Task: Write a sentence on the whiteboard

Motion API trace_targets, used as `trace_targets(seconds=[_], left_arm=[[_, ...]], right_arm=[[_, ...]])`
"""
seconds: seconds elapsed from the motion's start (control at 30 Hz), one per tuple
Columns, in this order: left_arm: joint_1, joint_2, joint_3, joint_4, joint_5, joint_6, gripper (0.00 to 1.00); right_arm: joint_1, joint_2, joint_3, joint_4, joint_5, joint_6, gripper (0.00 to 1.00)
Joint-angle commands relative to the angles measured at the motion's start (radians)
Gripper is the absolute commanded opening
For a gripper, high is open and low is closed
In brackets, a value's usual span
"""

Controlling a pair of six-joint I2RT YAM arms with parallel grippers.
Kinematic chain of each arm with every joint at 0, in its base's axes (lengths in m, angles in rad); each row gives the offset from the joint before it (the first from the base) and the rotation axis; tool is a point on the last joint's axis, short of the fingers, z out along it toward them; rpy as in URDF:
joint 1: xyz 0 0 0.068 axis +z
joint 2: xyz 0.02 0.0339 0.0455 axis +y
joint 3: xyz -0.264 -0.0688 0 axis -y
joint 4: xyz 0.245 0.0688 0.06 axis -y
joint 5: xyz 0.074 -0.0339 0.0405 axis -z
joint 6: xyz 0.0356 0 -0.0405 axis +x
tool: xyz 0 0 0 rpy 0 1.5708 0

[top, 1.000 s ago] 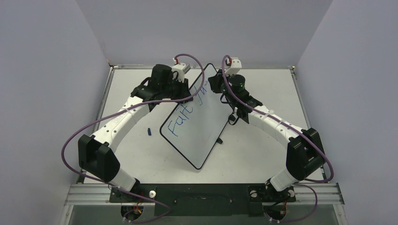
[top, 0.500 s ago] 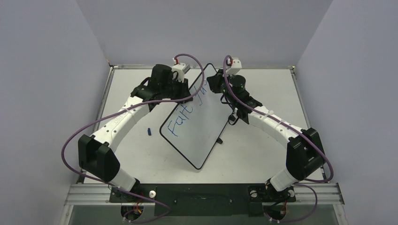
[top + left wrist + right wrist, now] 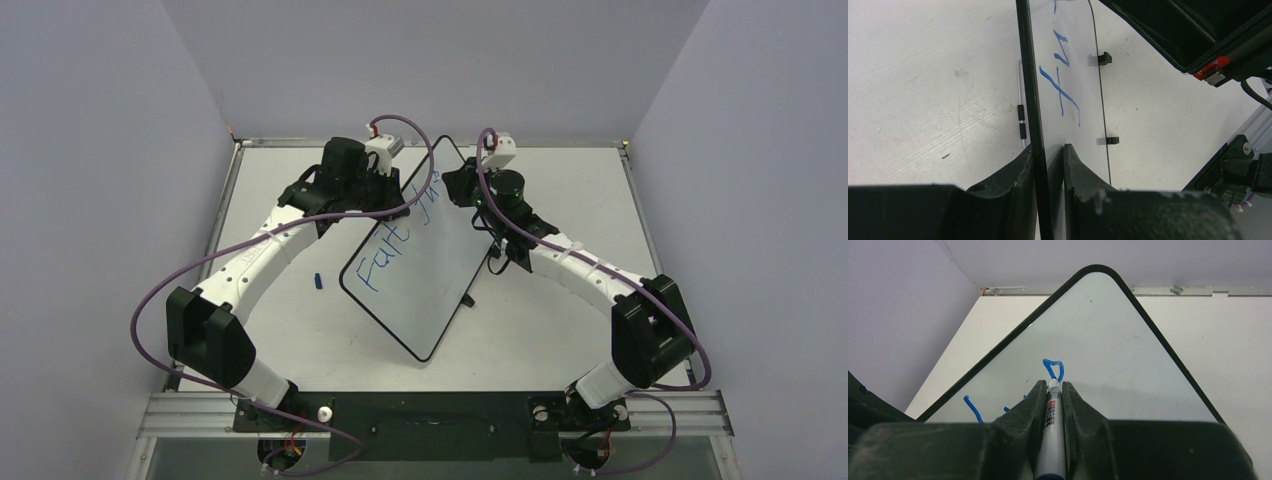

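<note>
The pale, faintly scuffed worktop (image 3: 560, 330) carries the scene, with the two arms reaching inward from its near edge. The whiteboard (image 3: 420, 280) sits mid-worktop between them, set diagonally and apparently tilted up toward the right arm. This looks meant to present a firm, angled face for writing. Whether its near corner rests on the worktop I cannot tell. It is a flat, glossy white panel with rounded corners and a thin black frame.

The left arm (image 3: 262, 250) acts as the holder. In its wrist view, its jaws are closed on the board's framed edge, one dark finger on each face, so the panel should not swing under the pen's pressure. The right arm (image 3: 585, 270) does the writing, and its jaws are clamped on a marker (image 3: 1051, 440). The marker is a slim grey-white barrel with a label, running out between the fingers so its tip meets the board.

The sentence (image 3: 385, 262) is only partly written. Loose blue strokes read roughly "Fait", a second word is begun near the far corner, and the tip sits at the foot of a small blue loop (image 3: 1054, 368).

Two small black tabs (image 3: 1104, 58) project from one board edge. A tiny blue piece (image 3: 318, 280), possibly the cap, lies apart on the worktop.
</note>
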Motion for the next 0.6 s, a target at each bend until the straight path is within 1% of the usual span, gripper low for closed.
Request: trace_targets(seconds=[0.0,0.33,0.57], left_arm=[[0.002,-0.036,0.018,0.091,-0.052,0.109,0.00],[0.002,-0.037,0.018,0.092,-0.053,0.109,0.00],[0.001,-0.038,0.017,0.091,-0.053,0.109,0.00]], right_arm=[[0.017,-0.029,-0.042,-0.001,-0.034,0.017,0.00],[0.015,-0.046,-0.077,-0.011,-0.009,0.010,0.00],[-0.003,-0.020,-0.010,-0.061,0.020,-0.016,0.00]])
